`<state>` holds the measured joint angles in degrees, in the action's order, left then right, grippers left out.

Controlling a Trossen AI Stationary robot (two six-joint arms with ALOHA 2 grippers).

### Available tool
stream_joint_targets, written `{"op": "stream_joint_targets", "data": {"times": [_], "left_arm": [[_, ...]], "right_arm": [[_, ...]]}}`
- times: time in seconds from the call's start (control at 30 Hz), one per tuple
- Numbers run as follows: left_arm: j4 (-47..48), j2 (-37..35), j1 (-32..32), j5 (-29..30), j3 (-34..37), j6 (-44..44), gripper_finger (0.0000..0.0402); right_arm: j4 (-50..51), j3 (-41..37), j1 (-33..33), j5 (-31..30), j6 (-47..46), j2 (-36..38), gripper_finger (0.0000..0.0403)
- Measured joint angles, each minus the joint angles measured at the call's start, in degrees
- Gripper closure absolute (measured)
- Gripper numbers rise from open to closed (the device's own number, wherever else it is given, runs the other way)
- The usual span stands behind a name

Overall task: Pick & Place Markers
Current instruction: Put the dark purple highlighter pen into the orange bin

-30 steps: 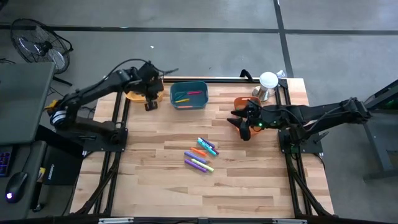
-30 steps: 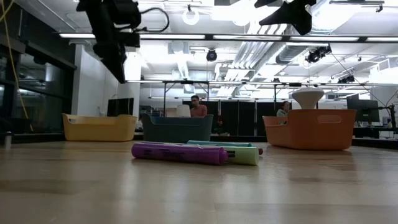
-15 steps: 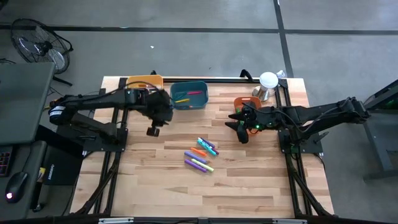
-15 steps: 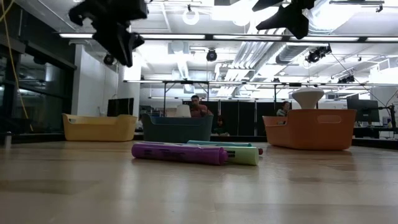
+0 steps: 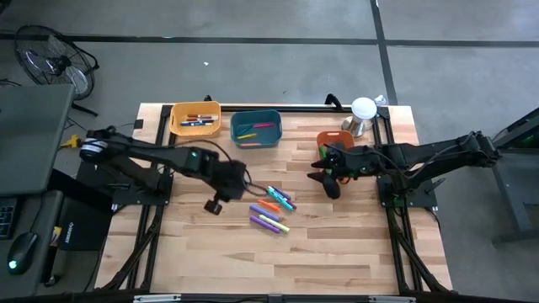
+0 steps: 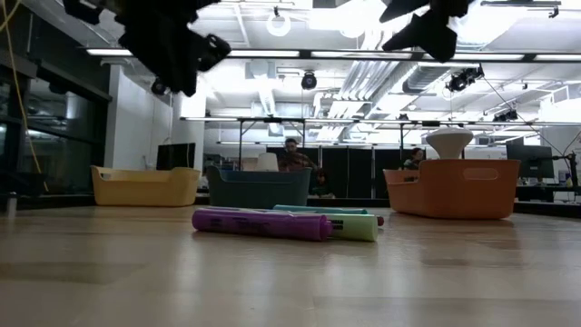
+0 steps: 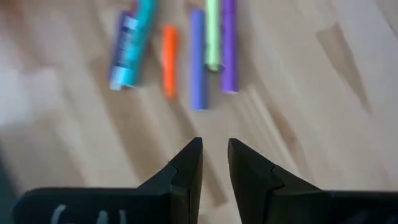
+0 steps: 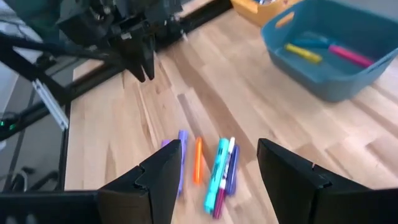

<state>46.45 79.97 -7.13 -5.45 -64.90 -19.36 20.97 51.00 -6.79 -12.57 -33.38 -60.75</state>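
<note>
The left hand (image 5: 216, 204) has swung away from the yellow bin (image 5: 195, 119), where it hung a second ago, and now hangs well above the tabletop (image 5: 337, 244) just beside the loose markers (image 5: 271, 210), on the side facing the left arm's base. Its fingers (image 7: 186, 167) are drawn close with only a narrow slit between them, and they pinch nothing. From the left wrist view the purple marker (image 7: 228, 45), the green one (image 7: 212, 34), the blue one (image 7: 197, 59) and the orange one (image 7: 169, 59) lie straight ahead of the fingertips, flat on the wood and side by side.

The right hand (image 5: 331, 185) has drifted a little toward the same cluster from the orange bin (image 5: 330, 139); its fingers (image 8: 155, 177) are half open and empty.

Markers already lie in the yellow bin and in the teal bin (image 5: 255, 128), so sorting is partly done. Judging by the shift, a drop-off is finished and the left arm is lining up its next pick; the fingers likely need to spread before closing on a marker
</note>
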Motion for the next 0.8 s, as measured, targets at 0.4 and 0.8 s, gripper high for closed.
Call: {"op": "stream_joint_targets", "data": {"times": [0.4,0.8], "left_arm": [[-7.5,11.92,-6.17,-0.01,0.03,5.53,0.0215],[-14.96,18.74,-9.11,1.84,0.13,9.73,0.0193]], "right_arm": [[6.23,-0.01,0.0,3.8,-1.31,0.07,0.0203],[6.62,0.0,0.0,4.15,-1.31,0.07,0.0203]]}}
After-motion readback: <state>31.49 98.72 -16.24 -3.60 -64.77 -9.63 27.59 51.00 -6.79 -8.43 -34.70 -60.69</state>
